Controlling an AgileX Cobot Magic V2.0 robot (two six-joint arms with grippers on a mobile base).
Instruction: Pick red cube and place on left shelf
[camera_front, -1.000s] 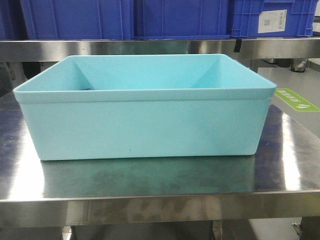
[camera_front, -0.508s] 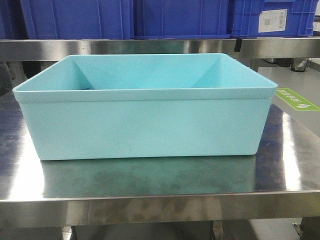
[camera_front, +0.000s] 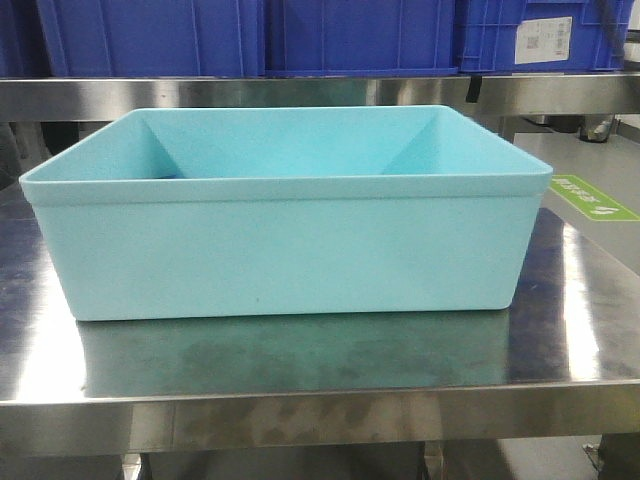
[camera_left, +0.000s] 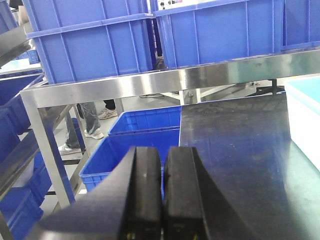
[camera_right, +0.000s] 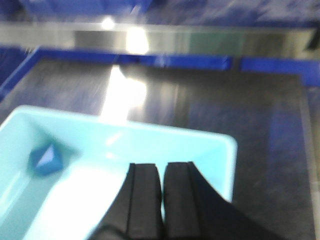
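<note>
The red cube shows in no view. My left gripper (camera_left: 162, 156) is shut with nothing in it, hovering by the left edge of the steel table (camera_left: 235, 150). Beyond it stands the left shelf (camera_left: 125, 85), a stainless rack carrying dark-blue crates (camera_left: 90, 40). My right gripper (camera_right: 161, 171) is shut and empty too, hanging over the near right corner of a light-blue bin (camera_right: 227, 145). Inside that bin, at its left, lies a small blue block (camera_right: 46, 159). In the front view the bin (camera_front: 290, 250) sits in the middle of the table and its floor is hidden.
More blue crates (camera_left: 130, 150) sit low on the floor beside the table. A person's legs (camera_left: 90, 120) stand behind the rack post. A steel rail with blue crates (camera_front: 300, 92) runs behind the bin. A green floor marker (camera_front: 590, 197) lies at right.
The front view has shifted slightly, so the bin looks a little larger and further left. No gripper shows in the earlier frames.
</note>
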